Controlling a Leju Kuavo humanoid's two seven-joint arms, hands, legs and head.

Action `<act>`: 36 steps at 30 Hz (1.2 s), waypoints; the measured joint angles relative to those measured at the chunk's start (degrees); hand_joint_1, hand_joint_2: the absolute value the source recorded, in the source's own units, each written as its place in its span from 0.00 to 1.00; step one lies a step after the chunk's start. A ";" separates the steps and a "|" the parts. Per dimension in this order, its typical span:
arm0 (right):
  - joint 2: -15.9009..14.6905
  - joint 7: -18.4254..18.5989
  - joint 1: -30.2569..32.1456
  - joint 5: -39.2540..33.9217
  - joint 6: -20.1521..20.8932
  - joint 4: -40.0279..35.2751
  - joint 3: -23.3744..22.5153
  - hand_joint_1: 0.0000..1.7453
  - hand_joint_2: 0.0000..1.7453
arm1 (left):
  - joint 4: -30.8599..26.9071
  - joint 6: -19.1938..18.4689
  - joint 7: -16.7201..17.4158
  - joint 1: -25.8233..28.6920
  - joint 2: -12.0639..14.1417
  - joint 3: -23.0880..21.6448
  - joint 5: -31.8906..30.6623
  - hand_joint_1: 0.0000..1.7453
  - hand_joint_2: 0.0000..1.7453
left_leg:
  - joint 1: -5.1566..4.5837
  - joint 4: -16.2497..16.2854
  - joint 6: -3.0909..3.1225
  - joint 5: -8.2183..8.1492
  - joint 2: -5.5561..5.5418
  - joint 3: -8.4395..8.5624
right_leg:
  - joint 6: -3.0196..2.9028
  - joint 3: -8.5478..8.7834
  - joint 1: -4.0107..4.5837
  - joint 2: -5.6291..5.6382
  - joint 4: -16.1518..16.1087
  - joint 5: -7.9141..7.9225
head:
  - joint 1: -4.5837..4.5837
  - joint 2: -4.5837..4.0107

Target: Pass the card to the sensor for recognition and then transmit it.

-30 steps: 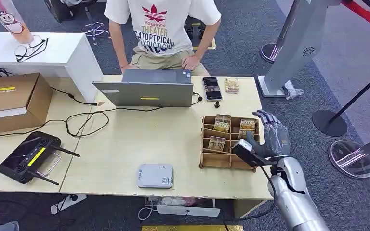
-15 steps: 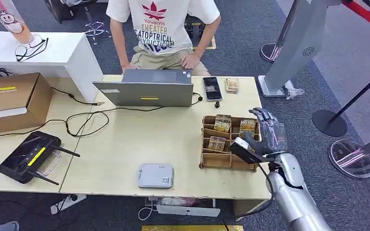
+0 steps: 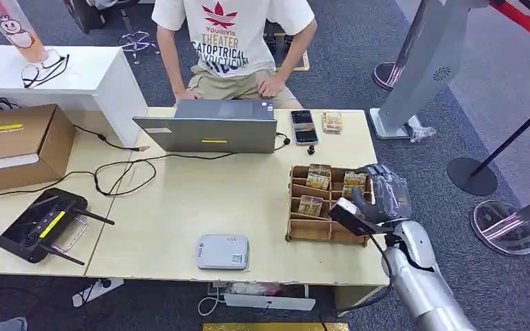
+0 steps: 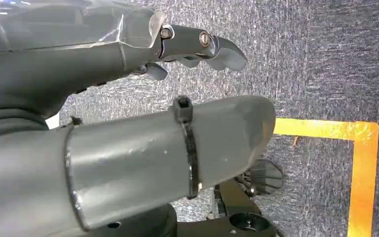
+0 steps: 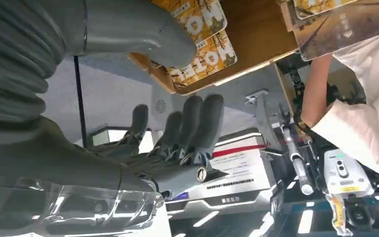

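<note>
Item: right hand [image 3: 385, 193]. We find it at the right end of the wooden card tray [image 3: 308, 232], over the tray's right-hand compartments; its fingers [image 5: 192, 123] are apart and partly bent, and we see nothing held in them. The thumb [image 5: 143, 34] lies just beside a stack of yellow-printed cards [image 5: 205, 37] in the tray.

Item: cards. We count stacks standing in several tray compartments, one at the rear left [image 3: 319, 176], one at the rear right [image 3: 354, 181] next to the hand, one in the middle row [image 3: 310, 205].

Item: sensor [image 3: 222, 252]. We note a flat grey-white box near the table's [image 3: 200, 200] front edge, well apart from the tray.

Item: left hand [image 4: 128, 98]. We see it above grey carpet, fingers open and nearly straight, holding nothing.

Other: laptop [image 3: 207, 132], phone [image 3: 303, 127], cardboard box [image 3: 15, 143], black controller [image 3: 41, 224], a seated person [image 3: 231, 41] behind the table.
</note>
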 joint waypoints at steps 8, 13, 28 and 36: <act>-0.11 0.77 -0.10 -0.31 -0.44 0.04 0.02 0.47 1.00 | 0.00 -0.11 -0.48 0.01 0.00 0.00 0.26 0.00 0.00 | 0.00 0.00 0.00 0.00 0.00 0.00 | 0.00 -0.01 0.00 0.01 0.00 0.00 | -0.02 0.00; -0.35 0.90 0.02 -0.35 -0.44 0.02 0.02 0.44 1.00 | 0.00 -0.07 -0.48 0.01 0.02 0.00 0.48 0.00 0.00 | 0.00 0.00 0.00 0.00 0.01 0.00 | 0.00 -0.02 0.00 0.01 0.00 0.00 | -0.02 0.00; -0.39 0.83 0.02 -0.40 -0.42 0.04 0.02 0.47 1.00 | 0.00 0.00 -0.48 0.00 0.02 0.00 0.61 0.00 0.00 | 0.00 0.00 0.00 0.00 0.01 0.00 | 0.00 -0.02 0.00 0.01 0.00 0.00 | -0.02 0.00; -0.37 0.79 0.01 -0.35 -0.35 0.07 0.04 0.47 1.00 | 0.00 0.04 -0.46 0.00 0.02 0.00 0.64 0.00 0.00 | 0.00 0.00 0.00 0.00 0.01 -0.01 | 0.00 -0.02 0.00 0.00 0.01 0.00 | -0.02 0.00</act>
